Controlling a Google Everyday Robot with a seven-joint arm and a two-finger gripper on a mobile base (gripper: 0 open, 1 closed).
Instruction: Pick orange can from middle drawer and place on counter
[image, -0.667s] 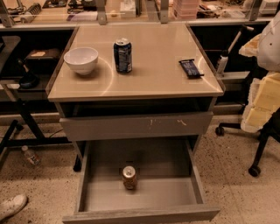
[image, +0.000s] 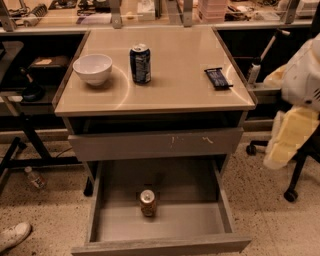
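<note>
Only orange can (image: 147, 202) in middle drawer (image: 192, 221); gripper (image: 284, 144) right.

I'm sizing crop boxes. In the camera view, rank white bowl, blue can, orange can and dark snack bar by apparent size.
Largest: white bowl
blue can
then orange can in the middle drawer and snack bar, too alike to rank.
The tool hangs at the right edge, beside the counter.

Orange can (image: 147, 202) stands upright, centred in the open middle drawer (image: 190, 220); on the counter (image: 175, 85) above, a white bowl (image: 93, 68) at left, dark blue can (image: 140, 63) beside it, dark snack bar (image: 218, 78) at right; gripper (image: 290, 135) hangs right of the cabinet.
</note>
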